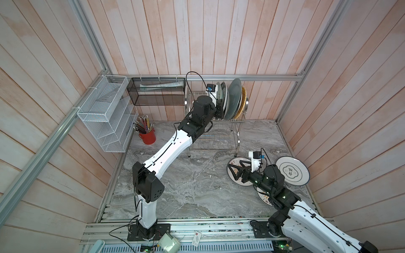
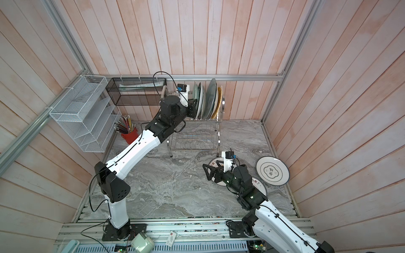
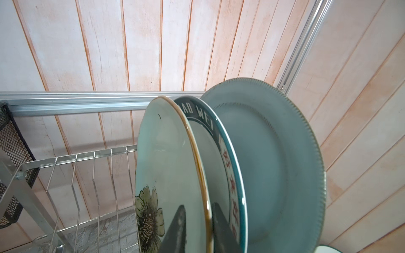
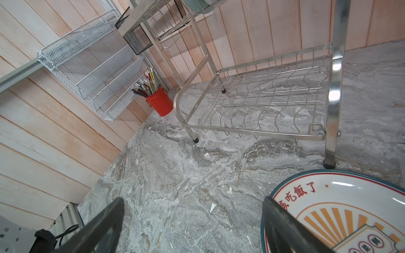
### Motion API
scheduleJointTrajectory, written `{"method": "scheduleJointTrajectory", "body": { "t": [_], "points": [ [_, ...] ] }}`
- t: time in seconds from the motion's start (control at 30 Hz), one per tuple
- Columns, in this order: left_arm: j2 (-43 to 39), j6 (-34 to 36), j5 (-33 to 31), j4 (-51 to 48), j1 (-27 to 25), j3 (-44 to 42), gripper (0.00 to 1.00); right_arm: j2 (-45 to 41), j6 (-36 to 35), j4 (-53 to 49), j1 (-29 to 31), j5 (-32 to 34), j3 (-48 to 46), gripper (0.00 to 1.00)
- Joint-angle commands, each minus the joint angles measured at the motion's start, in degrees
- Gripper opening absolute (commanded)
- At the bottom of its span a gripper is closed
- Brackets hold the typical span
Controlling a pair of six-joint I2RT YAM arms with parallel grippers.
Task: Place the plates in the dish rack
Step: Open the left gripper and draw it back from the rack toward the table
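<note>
The dish rack (image 1: 237,135) (image 4: 263,98) stands at the back wall, with several plates upright in its top tier. The nearest is a mint plate with a flower (image 3: 166,157), then a teal-rimmed lettered plate (image 3: 210,135) and a grey-teal plate (image 3: 274,164); a yellow woven plate (image 1: 243,103) is last. My left gripper (image 3: 199,206) (image 1: 219,107) straddles the mint plate's rim, jaws slightly apart. My right gripper (image 4: 192,199) (image 1: 234,163) hangs open and empty beside an orange-sunburst plate (image 4: 350,197) lying flat. A blue-ring plate (image 1: 292,170) lies to its right.
A white mesh organiser (image 1: 105,114) and a black mesh basket (image 1: 157,92) hang on the left and back walls. A red cup of pencils (image 1: 148,135) stands in the back left corner. Another patterned plate (image 1: 263,197) lies partly under my right arm.
</note>
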Motion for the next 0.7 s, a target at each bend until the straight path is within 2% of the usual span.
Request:
{"method": "scheduleJointTrajectory", "body": {
  "t": [0.0, 0.27, 0.43, 0.53, 0.63, 0.67],
  "points": [
    [-0.81, 0.19, -1.0, -1.05, 0.15, 2.37, 0.24, -0.98, 0.71, -0.02, -0.2, -0.36, -0.28, 0.98],
    [-2.91, 0.35, -0.14, -4.61, 0.22, 5.94, 0.27, -3.21, 1.33, -1.34, -0.17, -0.06, -0.31, 0.98],
    [-7.77, 0.14, 2.77, -6.35, 0.49, 4.35, 0.3, -3.91, 0.89, -3.53, -0.32, 0.56, 0.56, 0.98],
    [-13.34, -0.53, 7.05, -7.25, 0.96, -0.55, 0.36, -4.03, 0.54, -5.28, -0.32, 0.82, 1.48, 0.98],
    [-21.93, -2.25, 13.67, -5.32, 1.75, -11.05, 0.52, -3.31, 0.64, -8.81, -0.34, 3.13, 2.77, 0.98],
    [-25.55, -2.97, 15.65, -3.66, 2.22, -17.02, 0.6, -3.12, 0.82, -9.81, -0.34, 3.7, 2.97, 0.98]
  ]
}}
